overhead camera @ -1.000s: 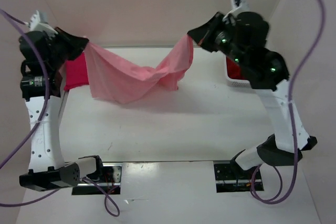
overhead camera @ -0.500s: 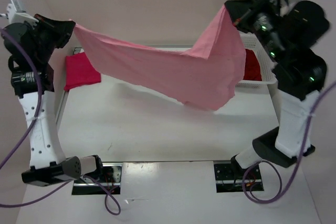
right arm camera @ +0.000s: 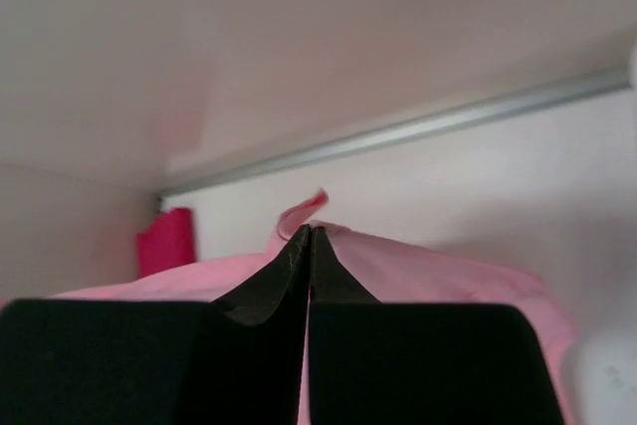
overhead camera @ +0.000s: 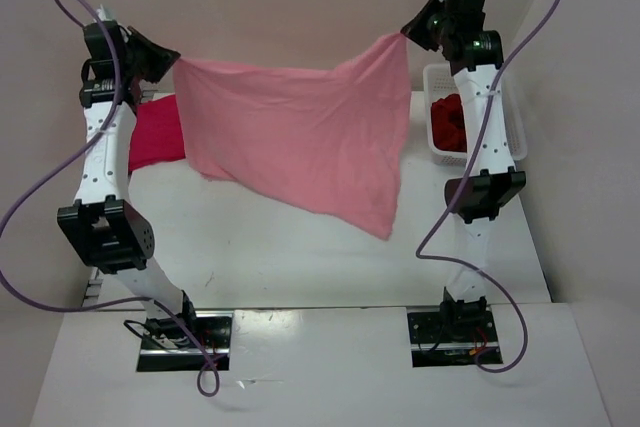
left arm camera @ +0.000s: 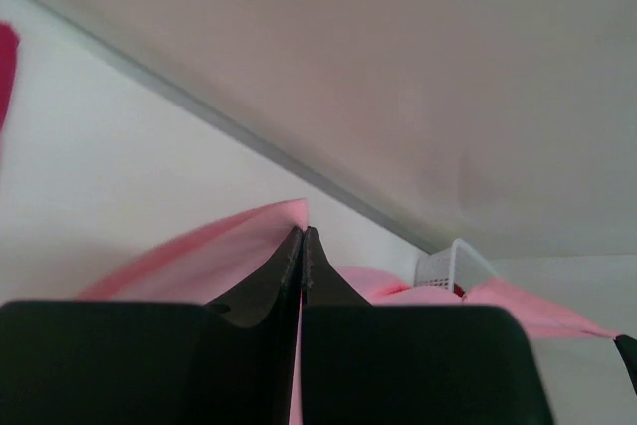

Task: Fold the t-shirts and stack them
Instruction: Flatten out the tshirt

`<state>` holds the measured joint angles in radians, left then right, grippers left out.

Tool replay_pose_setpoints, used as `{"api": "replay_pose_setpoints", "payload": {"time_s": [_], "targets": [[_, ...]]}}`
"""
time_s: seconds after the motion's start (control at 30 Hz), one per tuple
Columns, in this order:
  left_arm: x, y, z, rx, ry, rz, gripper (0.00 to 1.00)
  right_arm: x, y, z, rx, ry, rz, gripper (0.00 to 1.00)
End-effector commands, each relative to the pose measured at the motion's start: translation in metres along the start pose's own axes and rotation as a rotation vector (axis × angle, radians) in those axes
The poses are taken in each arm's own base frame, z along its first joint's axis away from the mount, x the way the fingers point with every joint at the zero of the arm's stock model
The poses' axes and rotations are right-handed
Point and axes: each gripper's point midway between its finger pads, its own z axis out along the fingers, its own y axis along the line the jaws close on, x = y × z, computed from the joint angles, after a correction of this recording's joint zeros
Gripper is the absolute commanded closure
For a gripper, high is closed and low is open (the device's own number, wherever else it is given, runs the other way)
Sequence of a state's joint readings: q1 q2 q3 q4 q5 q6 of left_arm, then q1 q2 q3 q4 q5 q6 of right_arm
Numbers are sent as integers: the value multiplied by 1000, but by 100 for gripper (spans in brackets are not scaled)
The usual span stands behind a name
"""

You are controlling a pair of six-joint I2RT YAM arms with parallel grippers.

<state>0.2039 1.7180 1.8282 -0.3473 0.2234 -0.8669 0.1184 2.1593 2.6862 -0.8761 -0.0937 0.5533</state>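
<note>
**Salmon tee stretched between both grippers**

Left gripper [overhead camera: 168,59] and right gripper [overhead camera: 407,35] each pinch a top corner of the salmon pink t-shirt [overhead camera: 300,142], which hangs lightly creased between them. Magenta-red t-shirt [overhead camera: 155,137] lies below the left gripper. Dark crimson cloth [overhead camera: 447,122], probably a shirt, sits in the white mesh basket [overhead camera: 512,117] below the right.

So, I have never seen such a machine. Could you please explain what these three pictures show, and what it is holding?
These are two robot arms bolted at the near edge of a white table. The large picture comes from a fixed camera above and behind them. The other two come from cameras on the wrists; the black shapes are each gripper's own fingers. The left gripper and the right gripper are each shut on an edge of the salmon pink t-shirt, which hangs spread between them. A magenta t-shirt lies on the table at the left. A white basket at the right holds a dark red t-shirt.
</note>
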Motion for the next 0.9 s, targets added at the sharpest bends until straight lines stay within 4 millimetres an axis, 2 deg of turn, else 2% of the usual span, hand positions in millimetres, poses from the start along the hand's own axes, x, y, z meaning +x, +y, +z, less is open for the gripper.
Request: {"api": "replay_pose_setpoints", "payload": {"time_s": [0.0, 0.03, 0.1, 0.13, 0.23, 0.27, 0.3, 0.33, 0.4, 0.43, 0.47, 0.5, 0.53, 0.57, 0.6, 0.63, 0.7, 0.73, 0.77, 0.8, 0.83, 0.87], "targets": [[-67, -86, -43, 219, -197, 74, 100, -119, 100, -125, -352, -372, 23, 100], [-73, -93, -49, 234, -213, 80, 100, -134, 110, -147, -403, -426, 26, 100], [-83, -103, -59, 257, -235, 89, 100, -145, 124, -175, -484, -452, 36, 100], [-97, -105, -68, 263, -271, 95, 100, -148, 132, -192, -514, -471, 23, 100], [-115, -114, -88, 280, -334, 118, 100, -152, 144, -224, -562, -498, 12, 100], [-120, -117, -99, 289, -359, 124, 100, -151, 146, -229, -569, -493, 8, 100], [-119, -116, -101, 288, -358, 124, 100, -151, 146, -234, -569, -500, -4, 100], [-118, -114, -98, 285, -359, 134, 100, -152, 149, -249, -577, -517, -19, 100], [-106, -103, -97, 276, -340, 141, 100, -134, 133, -229, -504, -441, -33, 100], [-100, -101, -105, 271, -338, 150, 100, -105, 106, -190, -409, -316, -16, 100], [-96, -94, -105, 254, -339, 164, 100, -92, 99, -196, -385, -289, -27, 100], [-76, -67, -90, 207, -291, 153, 100, -75, 85, -186, -351, -248, -41, 100], [-66, -63, -98, 210, -280, 153, 100, -18, 41, -141, -250, -97, 0, 100], [-54, -50, -95, 189, -260, 160, 100, -14, 39, -160, -260, -134, -20, 100], [-42, -37, -92, 173, -243, 153, 100, 7, 21, -152, -221, -95, -25, 100], [-8, 0, -83, 113, -177, 126, 100, 58, -16, -129, -141, 29, 7, 100], [28, 31, -77, 67, -111, 114, 100, 101, -44, -129, -85, 115, 7, 100], [43, 45, -80, 46, -87, 104, 100, 150, -77, -122, -16, 223, 35, 100], [79, 84, -75, -27, -23, 76, 100, 171, -92, -124, 21, 258, 44, 100], [94, 101, -76, -58, -2, 74, 100, 187, -101, -131, 37, 282, 50, 100], [108, 113, -80, -77, 19, 66, 100, 227, -126, -134, 91, 366, 71, 100], [125, 134, -80, -129, 53, 50, 100, 245, -139, -139, 129, 408, 81, 100]]}}
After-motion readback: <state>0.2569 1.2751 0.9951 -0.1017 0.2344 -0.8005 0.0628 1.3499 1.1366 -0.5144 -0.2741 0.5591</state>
